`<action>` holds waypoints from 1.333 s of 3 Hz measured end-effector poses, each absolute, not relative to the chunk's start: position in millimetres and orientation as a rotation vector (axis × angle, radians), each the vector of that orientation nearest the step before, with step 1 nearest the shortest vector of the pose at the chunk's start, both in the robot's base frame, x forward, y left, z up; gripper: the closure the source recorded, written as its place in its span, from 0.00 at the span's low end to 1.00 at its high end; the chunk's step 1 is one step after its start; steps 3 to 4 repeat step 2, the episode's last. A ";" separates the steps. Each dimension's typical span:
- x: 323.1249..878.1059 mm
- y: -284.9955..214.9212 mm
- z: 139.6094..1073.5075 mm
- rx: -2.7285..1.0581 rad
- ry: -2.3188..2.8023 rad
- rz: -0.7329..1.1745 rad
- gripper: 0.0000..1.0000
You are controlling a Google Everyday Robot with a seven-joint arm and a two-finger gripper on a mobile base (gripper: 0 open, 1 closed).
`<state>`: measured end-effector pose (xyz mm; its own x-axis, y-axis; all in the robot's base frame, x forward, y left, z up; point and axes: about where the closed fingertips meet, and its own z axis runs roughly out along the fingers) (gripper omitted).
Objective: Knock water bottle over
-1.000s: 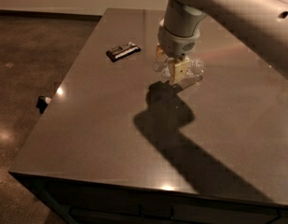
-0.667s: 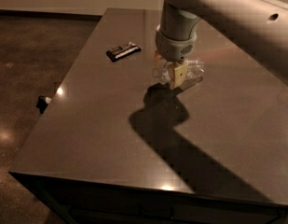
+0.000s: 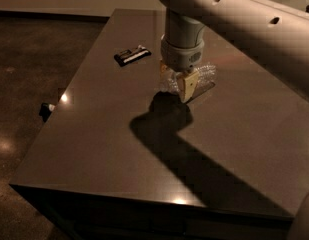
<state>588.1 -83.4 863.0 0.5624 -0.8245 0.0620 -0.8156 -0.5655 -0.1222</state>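
The water bottle [image 3: 204, 76] is clear ribbed plastic and lies on its side on the dark table [image 3: 104, 134], towards the back middle. Its cap and label band are not visible. My gripper [image 3: 176, 84] points straight down from the pale arm [image 3: 234, 14] and sits right at the bottle's left end, touching or nearly touching it. The wrist hides part of the bottle. The arm's shadow falls on the table in front of the gripper.
A flat black packet [image 3: 132, 55] lies on the table behind and to the left of the gripper. A small dark object [image 3: 45, 110] sits on the floor past the table's left edge. The table's front edge runs along the bottom of the view.
The arm and gripper have shifted slightly to the left over the bottle. The bottle stays in about the same spot on the table.
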 end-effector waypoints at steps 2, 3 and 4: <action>589.3 -82.6 863.0 -2.700 1.420 -0.177 0.00; 589.3 -82.6 863.0 -2.700 1.420 -0.177 0.00; 589.3 -82.6 863.0 -2.700 1.420 -0.177 0.00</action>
